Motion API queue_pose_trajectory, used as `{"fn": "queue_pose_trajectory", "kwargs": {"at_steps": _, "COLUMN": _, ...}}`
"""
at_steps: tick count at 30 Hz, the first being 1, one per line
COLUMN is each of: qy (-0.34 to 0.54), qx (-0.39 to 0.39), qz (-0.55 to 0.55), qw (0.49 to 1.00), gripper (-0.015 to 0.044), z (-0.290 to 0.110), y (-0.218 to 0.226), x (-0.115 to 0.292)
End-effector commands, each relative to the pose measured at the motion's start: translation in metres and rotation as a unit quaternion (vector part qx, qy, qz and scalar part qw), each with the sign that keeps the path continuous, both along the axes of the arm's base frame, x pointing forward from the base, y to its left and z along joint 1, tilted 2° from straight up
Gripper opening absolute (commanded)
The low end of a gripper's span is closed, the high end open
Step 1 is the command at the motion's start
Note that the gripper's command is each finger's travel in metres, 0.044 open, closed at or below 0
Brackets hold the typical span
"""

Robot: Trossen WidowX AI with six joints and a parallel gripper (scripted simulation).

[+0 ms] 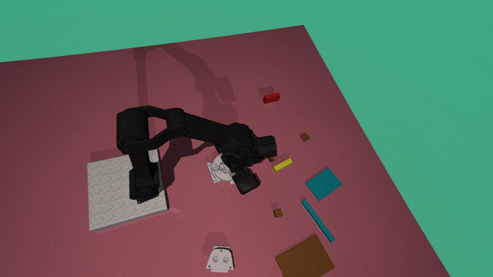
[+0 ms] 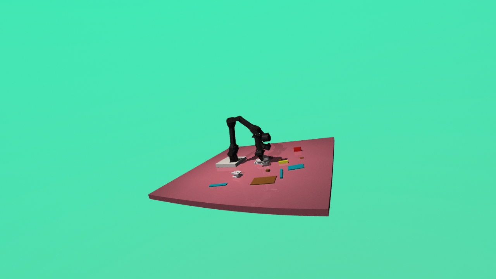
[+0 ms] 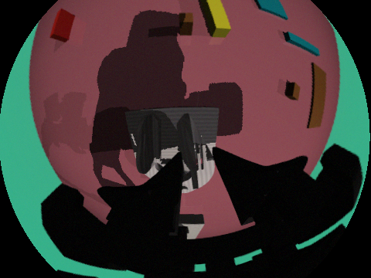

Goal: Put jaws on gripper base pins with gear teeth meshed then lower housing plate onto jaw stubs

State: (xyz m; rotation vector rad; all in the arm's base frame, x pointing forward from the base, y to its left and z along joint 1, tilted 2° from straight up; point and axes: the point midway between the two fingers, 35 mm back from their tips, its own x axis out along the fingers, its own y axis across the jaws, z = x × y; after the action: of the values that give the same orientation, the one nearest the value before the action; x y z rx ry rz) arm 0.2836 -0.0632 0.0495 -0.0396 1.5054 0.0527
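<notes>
The white ribbed gripper base (image 1: 212,176) (image 3: 209,124) lies beneath the arm's hand. My gripper (image 2: 261,159) (image 3: 197,153) is low over it, shut on a long grey jaw (image 3: 188,139) that reaches across the base in the wrist view. The other jaw (image 3: 148,144) is at the base's left side in that view. Whether it sits on its pin, and whether any teeth mesh, I cannot tell. The arm hides the fingertips in the top view. The white housing plate (image 1: 220,265) (image 2: 236,172) stands apart, raised above the table, with two round features on top.
A yellow bar (image 1: 282,165) (image 3: 219,19) and a small brown block (image 3: 185,24) lie close beyond the base. A red block (image 1: 271,98), a teal slab (image 1: 323,184), a teal bar (image 1: 317,220), a brown cube (image 1: 277,212) and a brown slab (image 1: 304,262) lie farther off.
</notes>
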Motion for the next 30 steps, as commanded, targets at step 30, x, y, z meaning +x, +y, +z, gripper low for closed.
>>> {"fn": "queue_pose_trajectory", "kwargs": {"at_steps": 30, "qy": 0.001, "qx": 0.002, "qz": 0.005, "qw": 1.0, "gripper": 0.0134, "z": -0.0108, "y": 0.001, "x": 0.0007}}
